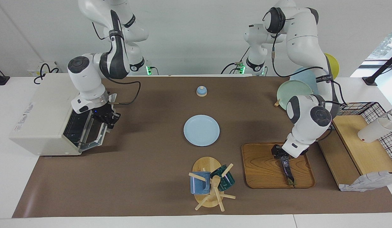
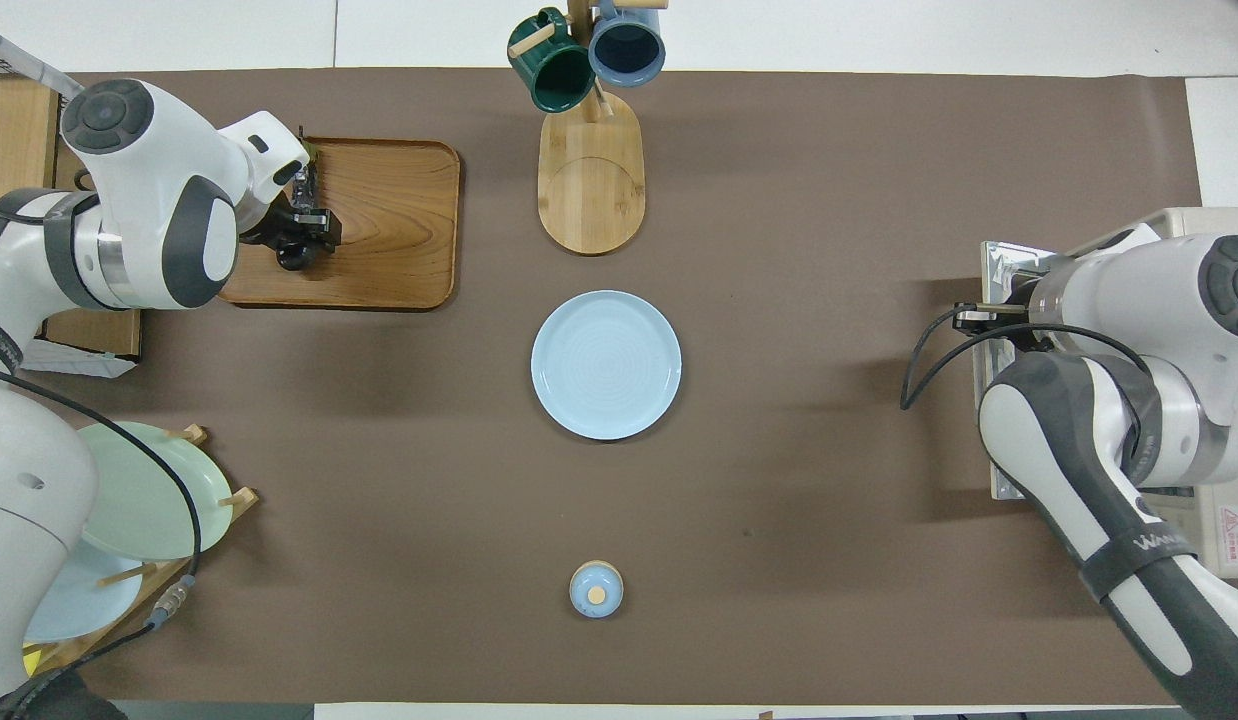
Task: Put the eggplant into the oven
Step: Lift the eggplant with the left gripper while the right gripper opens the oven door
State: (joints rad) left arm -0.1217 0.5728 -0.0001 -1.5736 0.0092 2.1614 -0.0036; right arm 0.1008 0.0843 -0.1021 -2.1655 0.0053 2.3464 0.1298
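**Eggplant being gripped on the tray, oven door pulled down**

The left claw (image 1: 279, 152) is down in the wooden tray (image 1: 262, 164), closing around the thick end of the eggplant (image 1: 287, 169), which lies in the tray with its stem pointing away from the claw. The right claw (image 1: 108, 118) is pinched shut on the handle at the lowered door's edge, the oven (image 1: 44, 117) just beside it, its wire rack exposed.

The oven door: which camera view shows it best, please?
The facing view. There the oven shows its door swung down, with the right gripper at its edge. In the overhead view the right arm covers most of the door; only a corner shows.
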